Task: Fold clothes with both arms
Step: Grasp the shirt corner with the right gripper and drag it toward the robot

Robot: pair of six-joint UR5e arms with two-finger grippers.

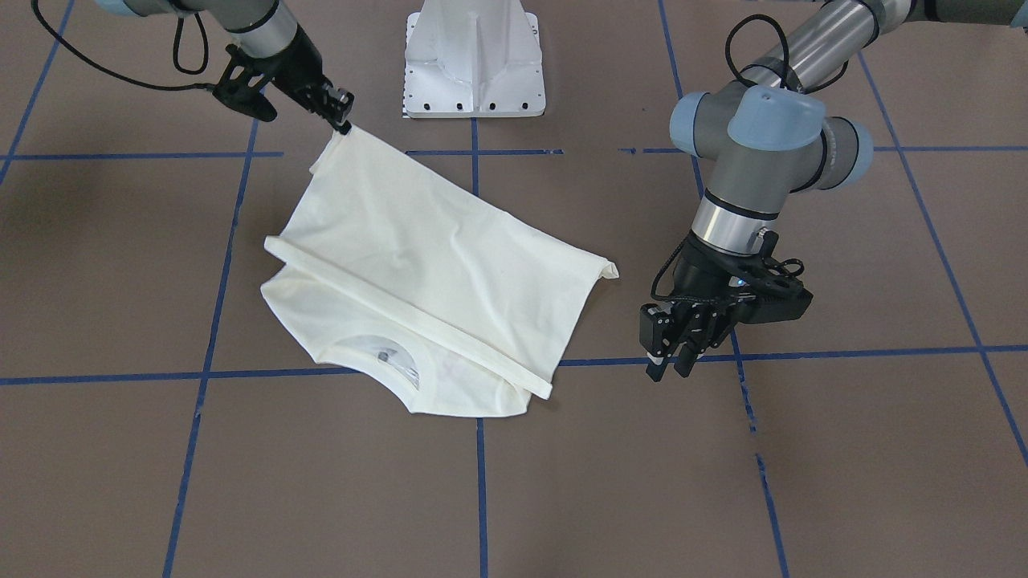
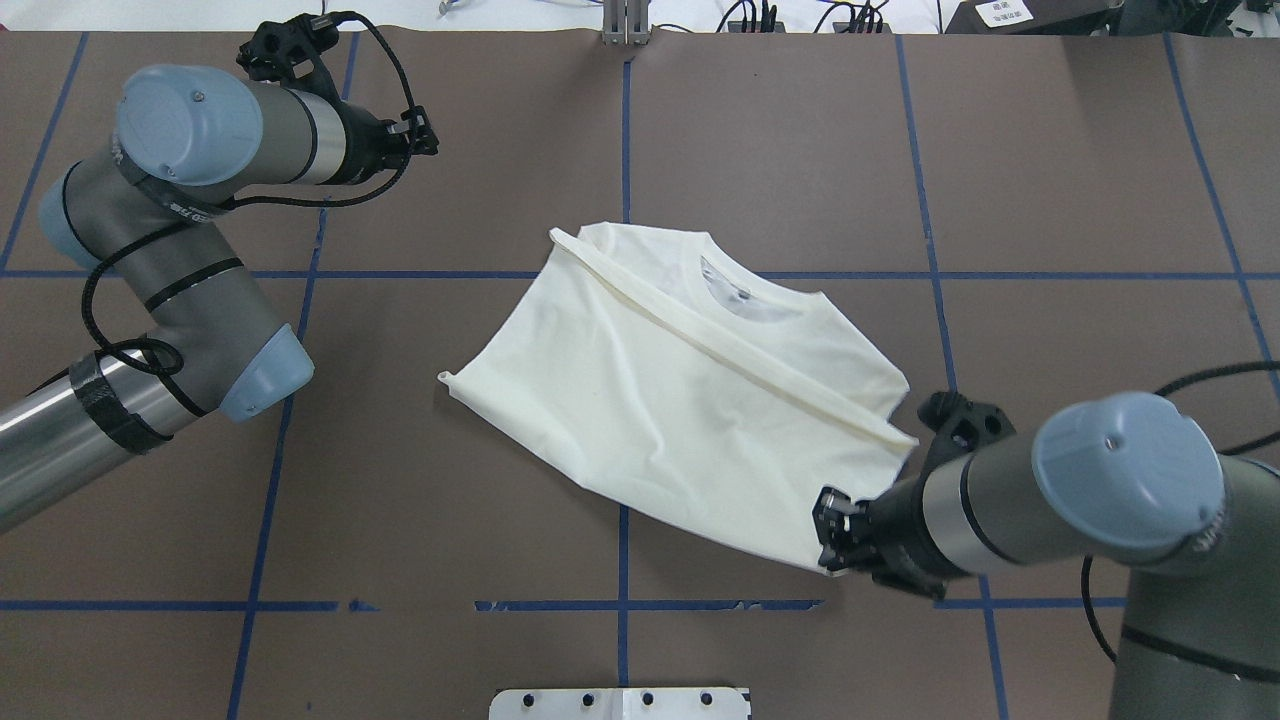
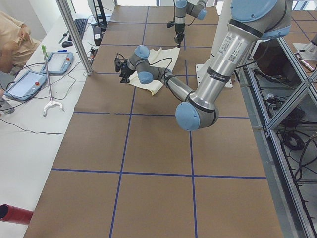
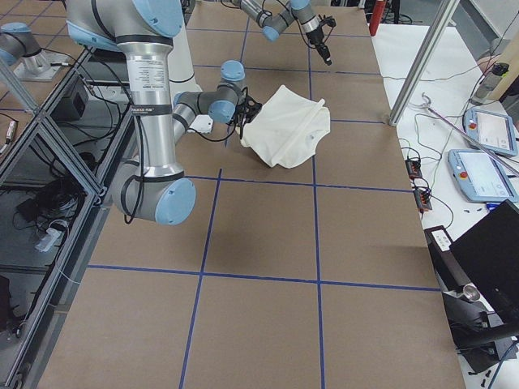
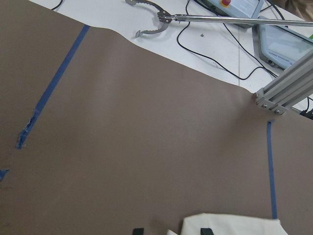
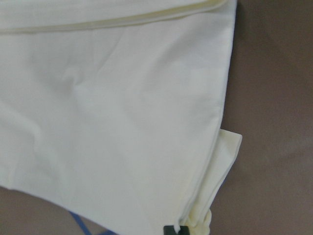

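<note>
Shirt (image 1: 418, 265) folded, right gripper (image 1: 345, 122) pinching corner

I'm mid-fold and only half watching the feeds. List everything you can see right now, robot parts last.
shirt: one, cream-white, partly folded at the table's centre, collar away from the robot
table: one, brown, with blue tape lines in a grid
pedestal base: one, white, at the robot's edge of the table
teach pendants: two, grey-blue, on the white side bench
grabber tool: one, metal, on that bench
person: one, beige top, at the bench, partly in view
left arm: one, grey with light-blue caps
right arm: one, same colours
left gripper: one, black, open over bare table beside the shirt
right gripper: one, black, fingers shut on a shirt corner near the robot
</note>
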